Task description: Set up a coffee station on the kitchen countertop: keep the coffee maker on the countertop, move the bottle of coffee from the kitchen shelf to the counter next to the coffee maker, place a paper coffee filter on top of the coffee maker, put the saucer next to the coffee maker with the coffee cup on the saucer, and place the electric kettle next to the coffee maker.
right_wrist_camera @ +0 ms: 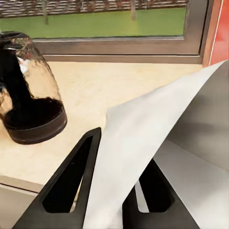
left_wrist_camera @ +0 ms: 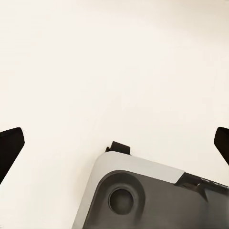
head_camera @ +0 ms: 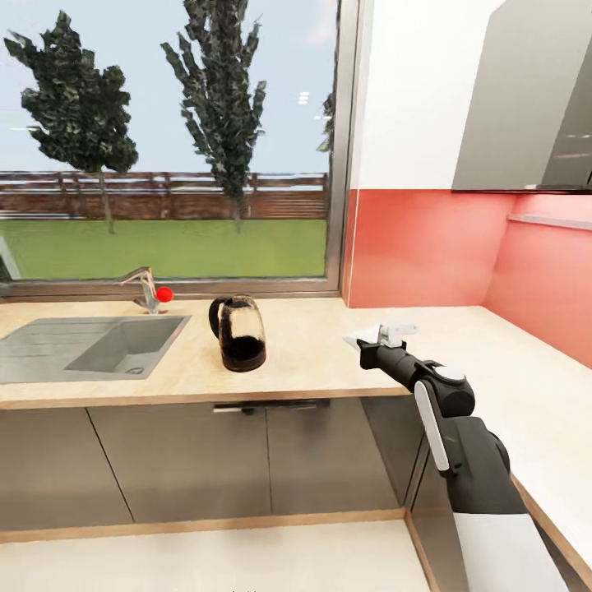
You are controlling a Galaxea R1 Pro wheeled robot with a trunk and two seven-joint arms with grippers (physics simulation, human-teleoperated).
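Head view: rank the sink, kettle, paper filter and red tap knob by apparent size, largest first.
1. Sink, by far the widest.
2. Kettle.
3. Paper filter, held in the right end effector; only partly visible, so its rank below the kettle is by what shows.
4. Red tap knob, smallest.

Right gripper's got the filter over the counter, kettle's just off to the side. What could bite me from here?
The paper coffee filter is pinched between the right gripper fingers by its thin paper wall alone; a quick swing could crease it or let it slip. The electric kettle stands close beside it on the kitchen countertop, so a sideways sweep may knock it.
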